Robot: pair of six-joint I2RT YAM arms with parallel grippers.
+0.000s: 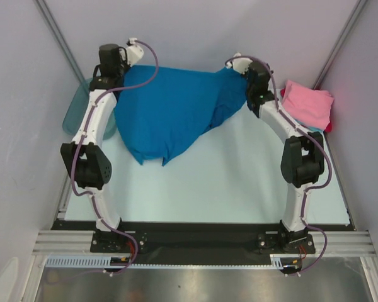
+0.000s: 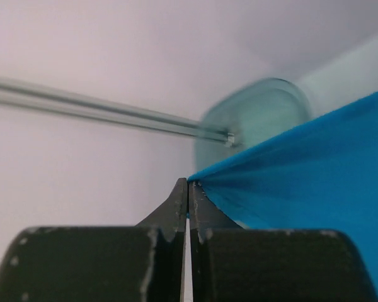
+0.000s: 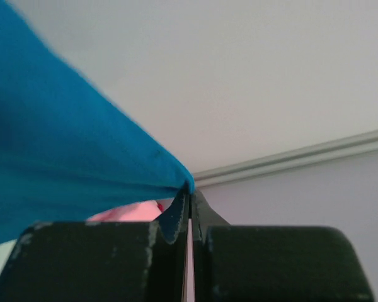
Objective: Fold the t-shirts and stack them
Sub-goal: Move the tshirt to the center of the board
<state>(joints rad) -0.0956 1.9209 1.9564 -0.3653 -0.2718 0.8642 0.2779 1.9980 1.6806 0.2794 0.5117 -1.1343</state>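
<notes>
A bright blue t-shirt (image 1: 170, 110) hangs stretched between both grippers over the back of the table, its lower part drooping toward the middle. My left gripper (image 1: 130, 65) is shut on the shirt's left corner; in the left wrist view the tips (image 2: 188, 186) pinch the blue cloth (image 2: 315, 170). Over on the other side my right gripper (image 1: 237, 69) is shut on the other corner, and the right wrist view has the blue cloth (image 3: 57, 138) caught between its tips (image 3: 190, 192). A folded pink t-shirt (image 1: 309, 102) lies on a small stack at the back right, with light blue and red edges under it.
A translucent teal tub (image 1: 75, 113) stands at the back left beside the left arm, also seen as the tub (image 2: 264, 113) in the left wrist view. Grey walls close in on three sides. The pale table (image 1: 227, 182) stretches in front of the shirt.
</notes>
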